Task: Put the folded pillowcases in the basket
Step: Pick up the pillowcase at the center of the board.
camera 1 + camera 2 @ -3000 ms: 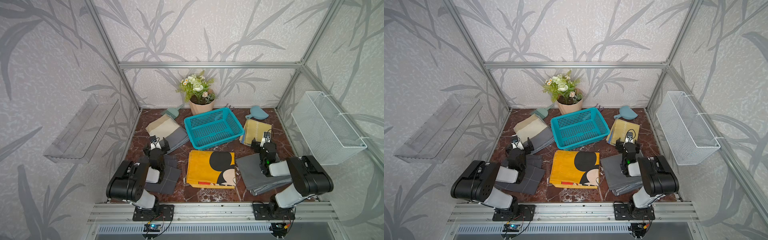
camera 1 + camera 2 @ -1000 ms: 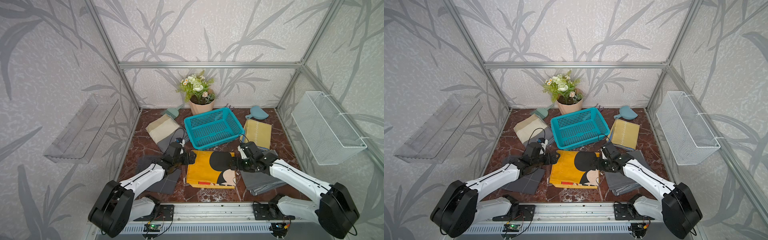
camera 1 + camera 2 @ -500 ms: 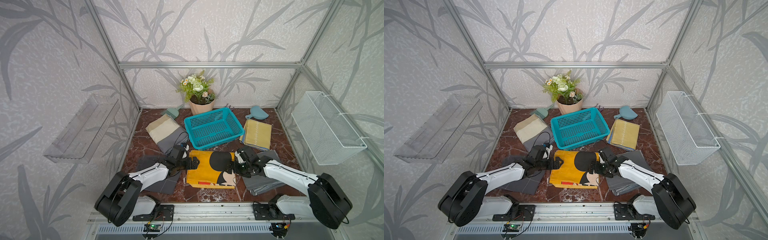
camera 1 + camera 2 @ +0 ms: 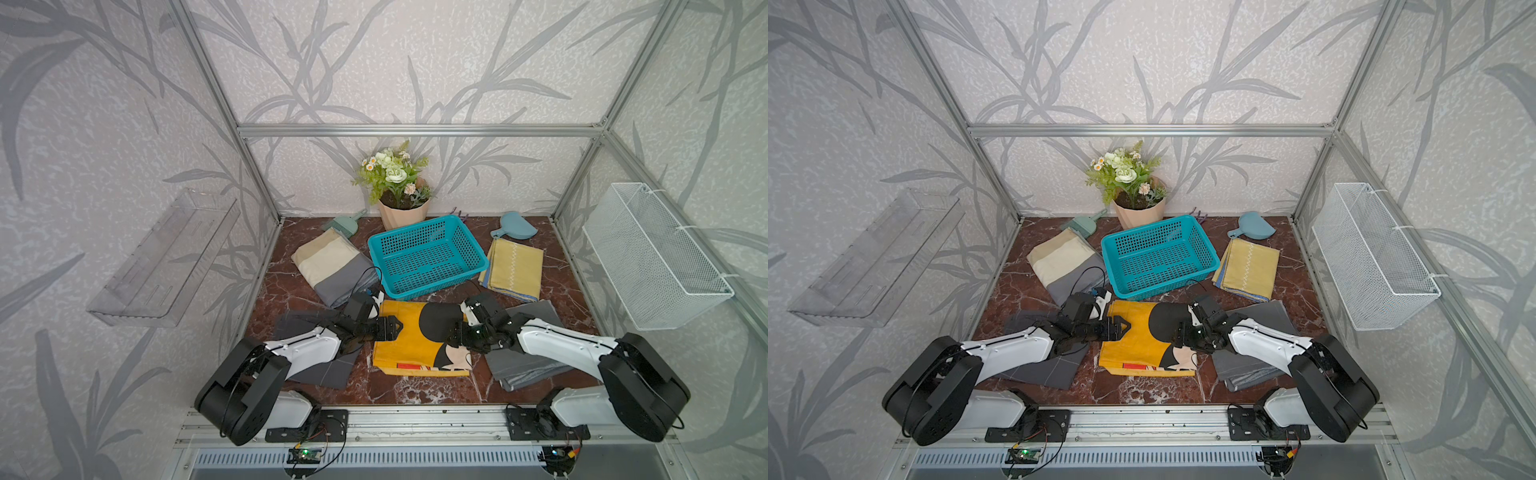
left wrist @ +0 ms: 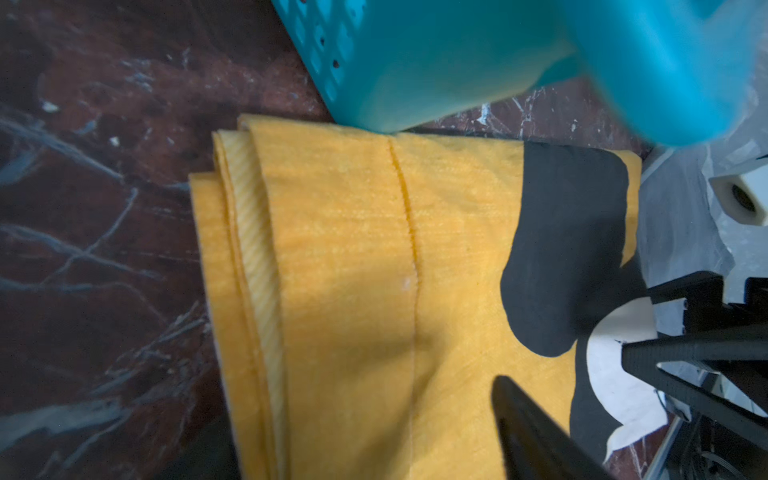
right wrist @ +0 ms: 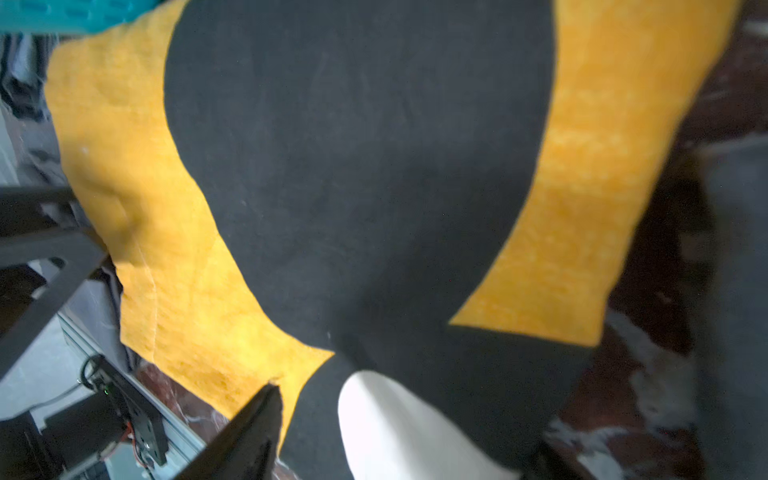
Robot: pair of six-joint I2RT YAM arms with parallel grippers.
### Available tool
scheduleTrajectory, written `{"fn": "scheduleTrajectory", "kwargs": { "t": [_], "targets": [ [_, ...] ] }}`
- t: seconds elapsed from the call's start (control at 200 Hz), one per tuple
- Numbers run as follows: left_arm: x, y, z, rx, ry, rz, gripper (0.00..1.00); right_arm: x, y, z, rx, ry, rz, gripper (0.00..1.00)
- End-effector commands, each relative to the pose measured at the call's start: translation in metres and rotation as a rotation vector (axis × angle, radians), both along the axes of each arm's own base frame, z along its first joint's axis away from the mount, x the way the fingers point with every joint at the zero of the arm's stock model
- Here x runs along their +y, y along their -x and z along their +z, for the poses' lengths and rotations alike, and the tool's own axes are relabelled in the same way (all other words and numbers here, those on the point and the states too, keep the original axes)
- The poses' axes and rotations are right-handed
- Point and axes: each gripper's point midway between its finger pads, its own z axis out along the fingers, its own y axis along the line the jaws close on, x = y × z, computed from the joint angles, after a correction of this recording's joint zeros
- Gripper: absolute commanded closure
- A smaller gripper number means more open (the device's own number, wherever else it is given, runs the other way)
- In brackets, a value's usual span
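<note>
- Left tool [image 4: 395,327] and right tool [image 4: 454,333] at opposite edges of folded pillowcase [image 4: 409,347], flat on bench [image 4: 415,390]; clamped or not, cannot tell.
- Pinch every layer, lift both sides level.
- Basket [image 4: 478,253] just behind it, empty; clear its near rim.

The basket [image 4: 436,286] stands open-topped and empty near the back edge of the tabletop [image 4: 415,390], free from above. A flower pot [image 4: 402,214] crowds its back wall. A beige-grey cloth [image 4: 328,266] and a yellow cloth [image 4: 513,268] flank its sides. Little bare surface separates its front wall from the pillowcase [image 4: 409,345].
</note>
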Motion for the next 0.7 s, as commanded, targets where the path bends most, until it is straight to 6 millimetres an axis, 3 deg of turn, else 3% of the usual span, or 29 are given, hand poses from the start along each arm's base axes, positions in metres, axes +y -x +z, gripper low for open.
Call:
{"fn": "scheduleTrajectory", "kwargs": {
  "t": [0.0,0.12,0.245,0.46,0.695],
  "targets": [
    [0.005,0.018,-0.02,0.084,-0.029,-0.011,0.43,-0.009,0.019,-0.023,0.079,0.047,-0.001,0.44],
    [0.007,0.019,-0.023,0.09,-0.045,-0.012,0.65,-0.01,0.02,-0.025,0.084,0.059,0.0,0.7],
    [0.009,0.019,-0.024,0.092,-0.058,0.0,1.0,-0.012,0.02,-0.026,0.084,0.069,0.002,0.96],
    [0.007,0.017,-0.01,0.067,-0.046,-0.003,1.0,-0.01,0.016,-0.01,0.024,0.092,0.037,1.0],
    [-0.009,0.013,0.036,-0.024,0.013,-0.055,1.0,-0.012,0.007,0.035,-0.122,0.107,0.071,1.0]
  ]
}}
